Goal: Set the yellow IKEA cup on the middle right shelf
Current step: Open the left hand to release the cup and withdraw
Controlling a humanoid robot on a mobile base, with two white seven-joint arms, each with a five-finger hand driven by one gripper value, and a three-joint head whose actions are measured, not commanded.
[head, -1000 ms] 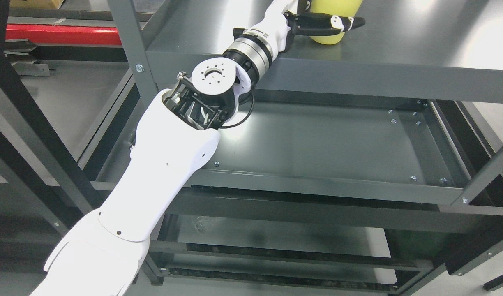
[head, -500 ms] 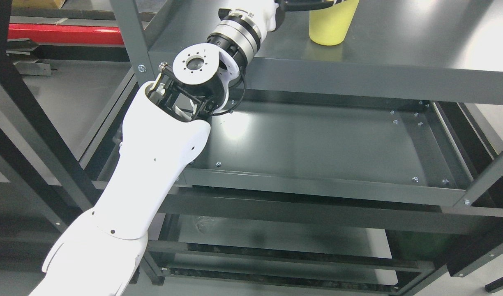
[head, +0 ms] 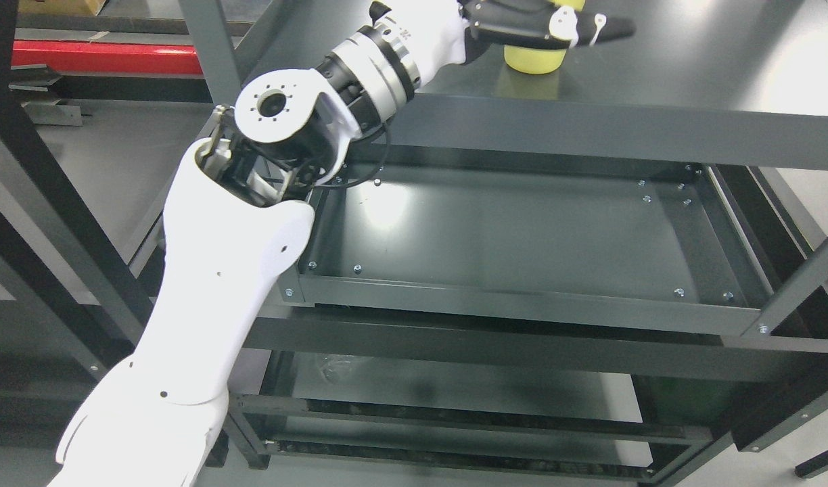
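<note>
The yellow cup (head: 532, 59) stands on the upper dark grey shelf (head: 657, 74) at the top of the head view; only its lower part shows. My left hand (head: 546, 24) reaches up to it from the lower left. One black finger lies across the front of the cup, with its fingertip sticking out past the cup to the right. The cup's base looks to be touching the shelf, with its reflection just below. The top of the cup and the other fingers are hidden or cut off by the picture's edge.
Below is a grey tray shelf (head: 522, 304) with raised rims, and lower shelves beneath it. Grey uprights stand at the left (head: 214, 61) and right (head: 799, 284). A red bar (head: 109, 57) lies at the far left behind the rack.
My left elbow has swung to the left and up. The hand rose almost out of the picture half a second ago and has come back down over the cup.
</note>
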